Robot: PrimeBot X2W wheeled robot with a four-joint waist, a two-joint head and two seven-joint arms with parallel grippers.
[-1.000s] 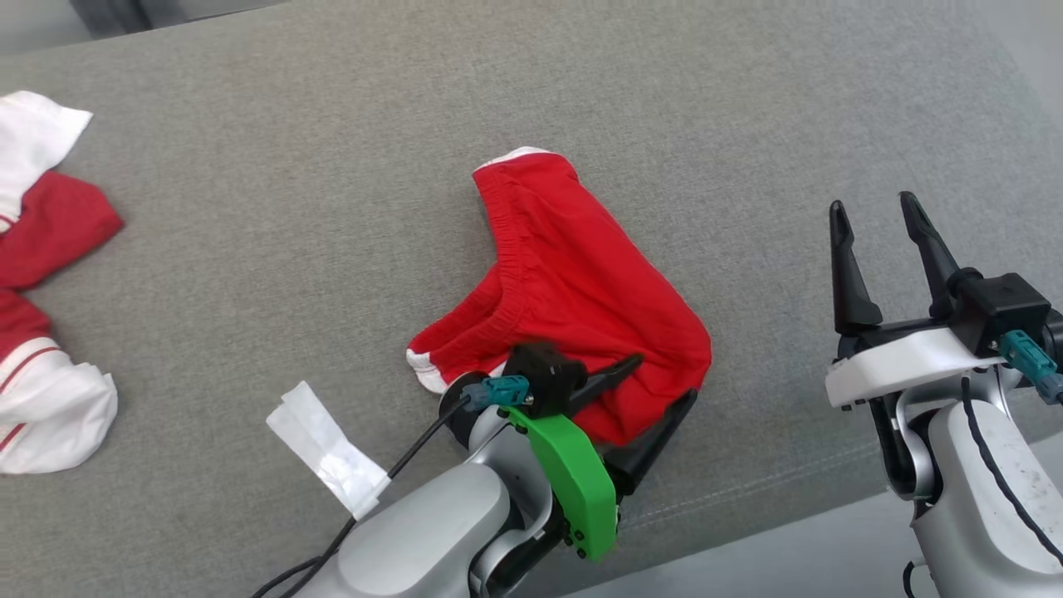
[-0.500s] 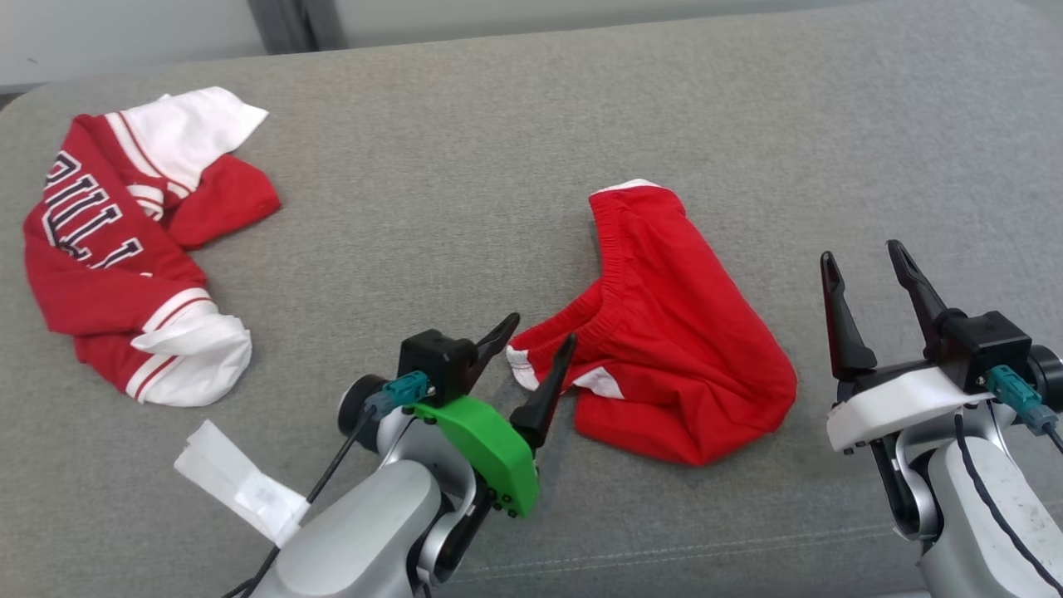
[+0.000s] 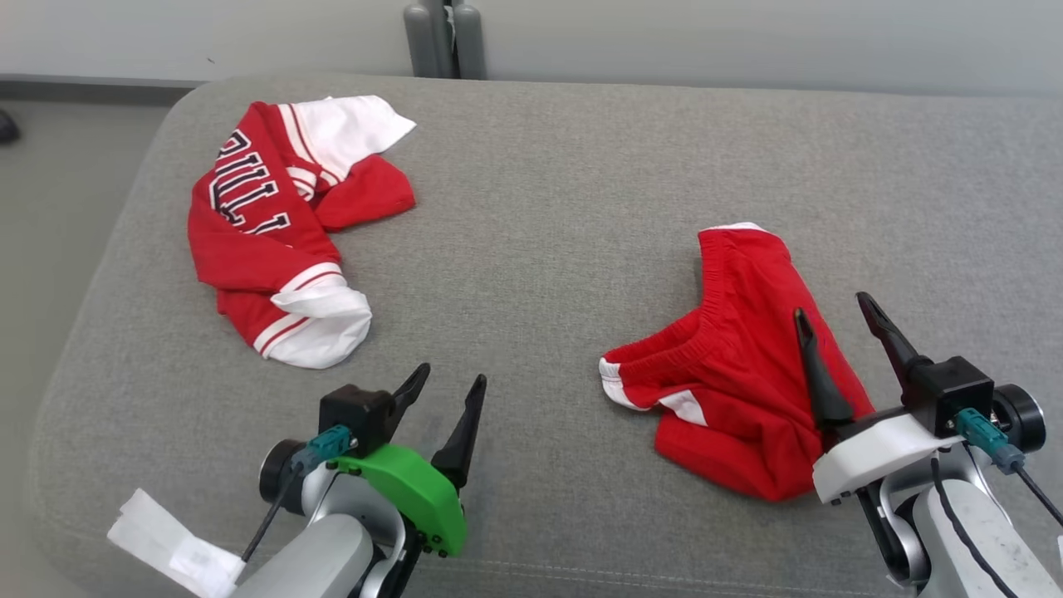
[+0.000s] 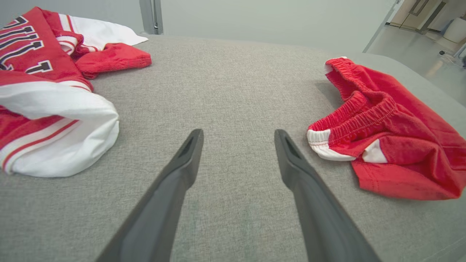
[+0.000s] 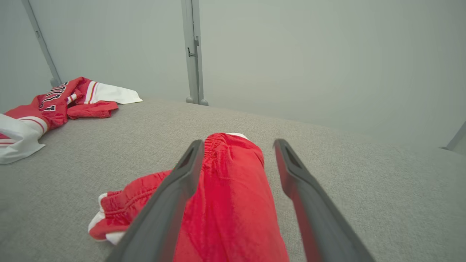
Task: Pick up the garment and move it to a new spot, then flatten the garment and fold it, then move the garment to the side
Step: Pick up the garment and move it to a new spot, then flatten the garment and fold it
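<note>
- Surface: grey woven cushion [image 3: 540, 249] spanning most of the head view, with a grey post [image 3: 444, 37] behind it at top centre.
- The garment [image 3: 739, 390]: red shorts lying crumpled on the cushion at right of centre in the head view. The gathered elastic waistband runs along its upper-left edge. White panels show at the lower-left corner and a sliver of white at the top edge.
- Right gripper [image 3: 831, 306]: lower right of the head view, on a white bracket [image 3: 872, 453]. Its 2 fingers are spread wide and point up the frame. 1 finger overlaps the red cloth in that view. In the right wrist view the garment lies under and between the fingers. Whether they touch the cloth cannot be told; nothing is pinched.
- Left gripper [image 3: 452, 375]: lower left of centre, on a green bracket [image 3: 407, 494]. Its 2 fingers are also spread wide, over bare cushion. In the left wrist view the garment sits to the right of the fingers, near but apart.
- A 2nd item, a red and white jersey [image 3: 257, 249] with dark block lettering, is bunched at upper left, well apart from the garment.
- A white paper tag [image 3: 166, 540] hangs by the left arm at the bottom left edge.
</note>
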